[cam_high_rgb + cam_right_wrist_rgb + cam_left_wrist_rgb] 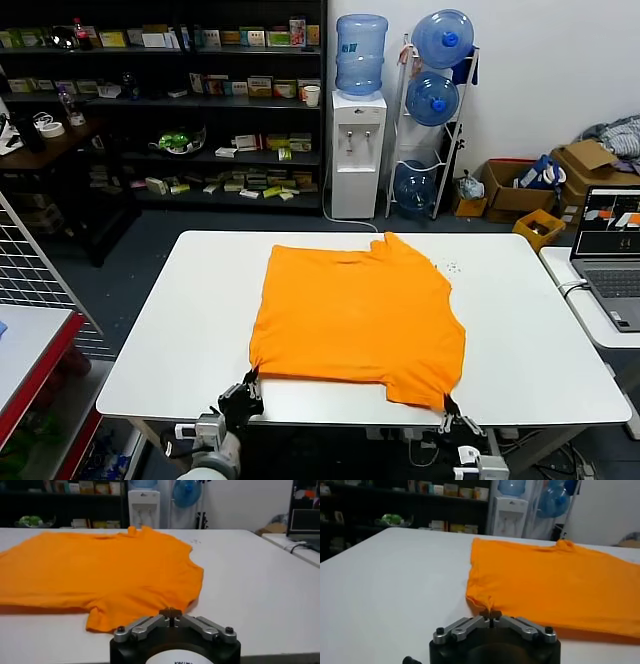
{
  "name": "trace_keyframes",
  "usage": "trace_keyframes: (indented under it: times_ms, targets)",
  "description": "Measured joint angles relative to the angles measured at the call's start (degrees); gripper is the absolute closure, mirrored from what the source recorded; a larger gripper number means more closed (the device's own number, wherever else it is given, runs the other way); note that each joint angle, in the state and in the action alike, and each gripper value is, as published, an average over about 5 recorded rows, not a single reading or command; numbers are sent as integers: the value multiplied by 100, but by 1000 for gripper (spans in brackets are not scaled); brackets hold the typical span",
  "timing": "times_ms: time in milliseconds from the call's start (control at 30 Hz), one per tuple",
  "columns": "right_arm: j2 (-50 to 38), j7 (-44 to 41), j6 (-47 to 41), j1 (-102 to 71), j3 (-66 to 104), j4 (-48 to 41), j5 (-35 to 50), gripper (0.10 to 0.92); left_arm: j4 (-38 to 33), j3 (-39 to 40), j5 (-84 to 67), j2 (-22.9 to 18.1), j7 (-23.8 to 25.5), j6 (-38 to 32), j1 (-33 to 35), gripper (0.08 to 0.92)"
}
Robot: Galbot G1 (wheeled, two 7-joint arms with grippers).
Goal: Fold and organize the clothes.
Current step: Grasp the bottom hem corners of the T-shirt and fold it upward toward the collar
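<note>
Left gripper (pixel 248 385) at bottom left pinches the orange T-shirt (pixel 355 315) hem corner. Right gripper (pixel 447 407), bottom right, seemingly pinches the other corner; shirt lies mid-frame on the white table (pixel 180 320).

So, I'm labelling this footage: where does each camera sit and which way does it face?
Head view: above, looking down on the white table, bright orange cotton T-shirt, left gripper, right gripper.
Left wrist view: low over the left gripper, facing the shelves.
Right wrist view: low over the right gripper, facing the water dispenser.
All share the shirt.
</note>
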Motion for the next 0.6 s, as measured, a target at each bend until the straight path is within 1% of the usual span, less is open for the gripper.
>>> trace_keyframes:
  times_ms: [167,333,467,600]
  targets:
    - [-64,79,114,-494,0,343,26,901,-517,27,-82,193,-127,5,492,903]
    - [-105,164,227,-672,63,545,59,901,-950,18,-133,289,-195,-1,899,903]
    - [-190,217,218,-495,124,583,116,901,-1141,-22,-202,356,-188,-31,1013,903]
    - [-289,271,134,-65,131,496,188,901,-1183,-58,-318,427,-186,-39,894,903]
